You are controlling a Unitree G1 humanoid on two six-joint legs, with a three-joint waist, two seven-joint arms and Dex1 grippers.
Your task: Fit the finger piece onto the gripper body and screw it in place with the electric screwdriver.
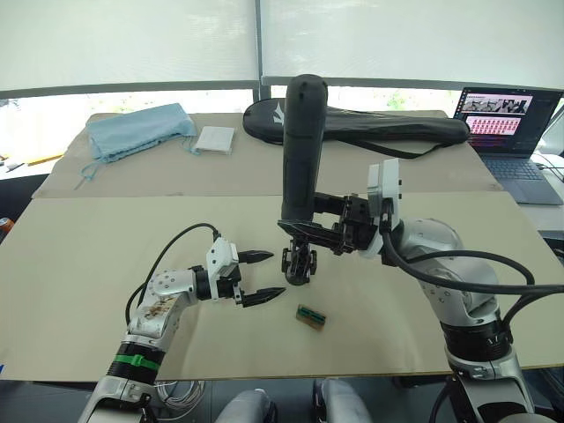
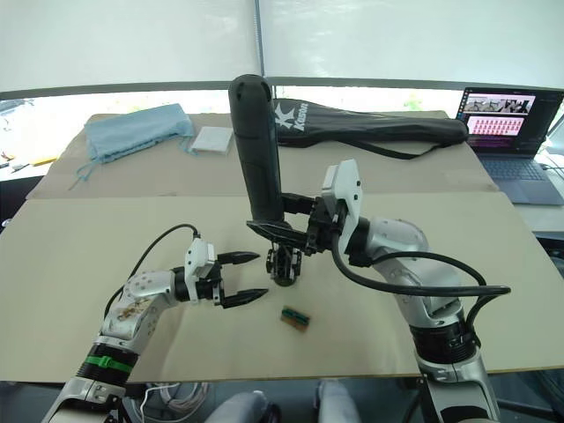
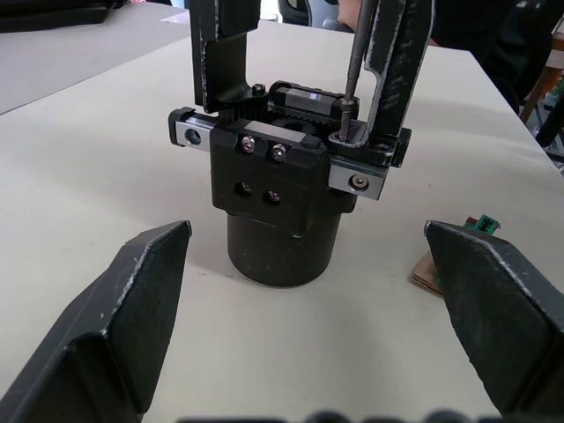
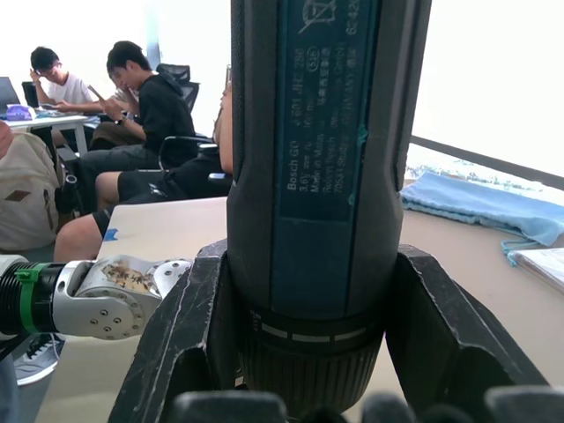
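Observation:
The electric screwdriver (image 1: 301,150) stands upright with my right gripper (image 1: 304,227) shut on its lower end; the right wrist view has both fingers (image 4: 189,352) clamped around its barrel (image 4: 308,176). Its thin metal bit (image 3: 354,53) points down onto a screw on top of the gripper body (image 3: 278,203), a black block on a round base in the middle of the table (image 1: 300,263). Two black fingers rise from that body; the finger piece (image 3: 401,62) is the one beside the bit. My left gripper (image 1: 264,275) is open just left of the body, not touching it.
A small green and brown part (image 1: 310,316) lies on the table in front of the body. At the back are a long black racket bag (image 1: 370,128), a blue cloth (image 1: 141,130), a white pad (image 1: 215,138) and a laptop (image 1: 507,123). Seated people (image 4: 141,115) appear beyond the ends of the table.

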